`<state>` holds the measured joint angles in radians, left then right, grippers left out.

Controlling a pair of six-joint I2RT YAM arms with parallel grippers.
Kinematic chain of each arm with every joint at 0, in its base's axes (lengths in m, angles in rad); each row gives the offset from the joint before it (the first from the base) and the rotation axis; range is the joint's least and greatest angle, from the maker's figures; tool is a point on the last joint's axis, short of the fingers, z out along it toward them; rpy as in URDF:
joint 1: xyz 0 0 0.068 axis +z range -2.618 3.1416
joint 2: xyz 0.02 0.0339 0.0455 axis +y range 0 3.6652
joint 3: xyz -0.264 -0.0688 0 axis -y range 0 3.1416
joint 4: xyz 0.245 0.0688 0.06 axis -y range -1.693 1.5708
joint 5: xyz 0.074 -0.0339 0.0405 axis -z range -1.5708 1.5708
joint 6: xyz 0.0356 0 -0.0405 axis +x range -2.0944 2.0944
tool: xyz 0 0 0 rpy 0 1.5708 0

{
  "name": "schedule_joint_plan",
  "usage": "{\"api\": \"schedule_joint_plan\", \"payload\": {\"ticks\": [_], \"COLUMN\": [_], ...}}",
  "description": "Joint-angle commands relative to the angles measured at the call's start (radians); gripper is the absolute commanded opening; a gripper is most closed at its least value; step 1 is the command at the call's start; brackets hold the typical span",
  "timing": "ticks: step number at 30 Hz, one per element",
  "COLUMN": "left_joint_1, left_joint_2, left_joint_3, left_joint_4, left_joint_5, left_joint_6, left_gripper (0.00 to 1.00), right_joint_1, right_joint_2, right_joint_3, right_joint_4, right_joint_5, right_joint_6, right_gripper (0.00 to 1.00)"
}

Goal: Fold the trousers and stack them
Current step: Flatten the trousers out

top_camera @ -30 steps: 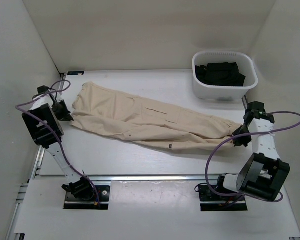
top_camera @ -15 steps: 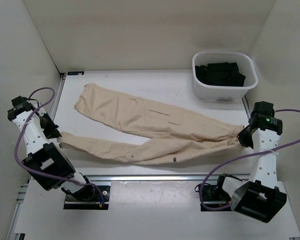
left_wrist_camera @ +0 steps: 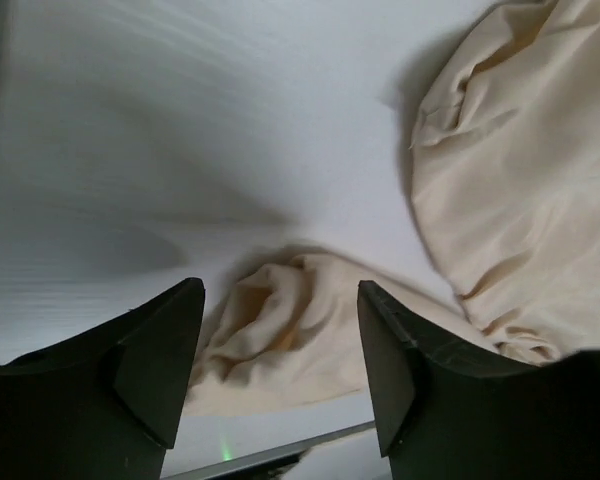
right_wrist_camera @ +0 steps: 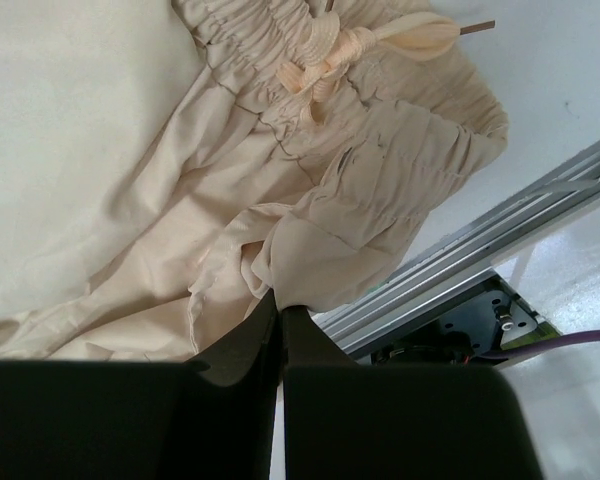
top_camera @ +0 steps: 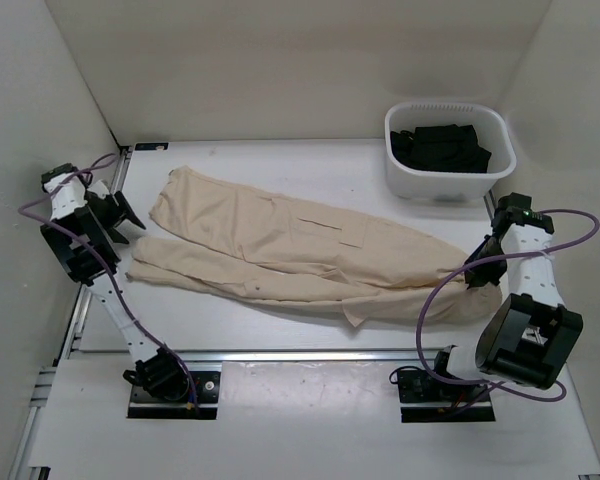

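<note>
Left fingers (left_wrist_camera: 150, 370): spread wide, gripping nothing; they hover just above the worktop (left_wrist_camera: 180, 120).
Between the left fingers: a bunched leg end of the trousers (left_wrist_camera: 270, 340) lies loose on the worktop, below the tips.
Right fingers (right_wrist_camera: 240, 350): pressed together, pinching a fold of the gathered waist.
Beside the right fingers: elastic waistband ruffles and a knotted drawstring (right_wrist_camera: 325, 55), cream like the cloth.
Trousers (top_camera: 280, 245): beige, laid slantwise across the worktop from far left to near right, with one leg partly over the other and a pocket (top_camera: 332, 228) facing up.
Ends: leg hems by the left fingers (top_camera: 120, 215), waist at the right fingers (top_camera: 477, 275).
Basket (top_camera: 430, 185): white, in the far right corner, well apart from the trousers, holding dark clothing (top_camera: 442, 145).
Cables (top_camera: 425, 310): purple, looping along both arms.
</note>
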<state>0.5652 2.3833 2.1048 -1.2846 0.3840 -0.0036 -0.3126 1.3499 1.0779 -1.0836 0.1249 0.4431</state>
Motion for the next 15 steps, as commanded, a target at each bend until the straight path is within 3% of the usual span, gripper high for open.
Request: {"api": "schedule_joint_plan", "payload": {"ticks": [1, 5, 6, 9, 10, 12, 15], "left_joint_1": [-0.047, -0.047, -0.035, -0.010, -0.010, -0.022, -0.031], "left_joint_2": [-0.047, -0.217, -0.331, -0.575, -0.629, -0.752, -0.814], "left_joint_3": [0.073, -0.109, -0.164, -0.421, -0.554, -0.681, -0.894], "left_joint_4": [-0.022, 0.051, 0.082, 0.232, 0.302, 0.355, 0.433], "left_joint_5": [0.049, 0.017, 0.006, -0.039, -0.066, -0.091, -0.171], "left_joint_6": [0.004, 0.004, 0.004, 0.004, 0.004, 0.004, 0.004], "left_gripper": [0.76, 0.84, 0.93, 0.99, 0.99, 0.99, 0.95], "right_joint_1": [0.001, 0.001, 0.001, 0.001, 0.001, 0.001, 0.001], "right_joint_2": [0.000, -0.011, -0.020, -0.038, -0.038, -0.049, -0.049], "right_joint_3": [0.022, 0.004, 0.004, -0.035, -0.045, -0.065, -0.079], "right_joint_4": [0.021, 0.021, 0.021, 0.031, 0.031, 0.040, 0.040], "right_joint_5": [-0.022, -0.022, -0.022, -0.022, -0.022, -0.022, -0.010], "right_joint_6": [-0.030, -0.030, -0.030, -0.030, -0.030, -0.021, -0.021], "right_gripper": [0.00, 0.00, 0.00, 0.00, 0.00, 0.00, 0.00]}}
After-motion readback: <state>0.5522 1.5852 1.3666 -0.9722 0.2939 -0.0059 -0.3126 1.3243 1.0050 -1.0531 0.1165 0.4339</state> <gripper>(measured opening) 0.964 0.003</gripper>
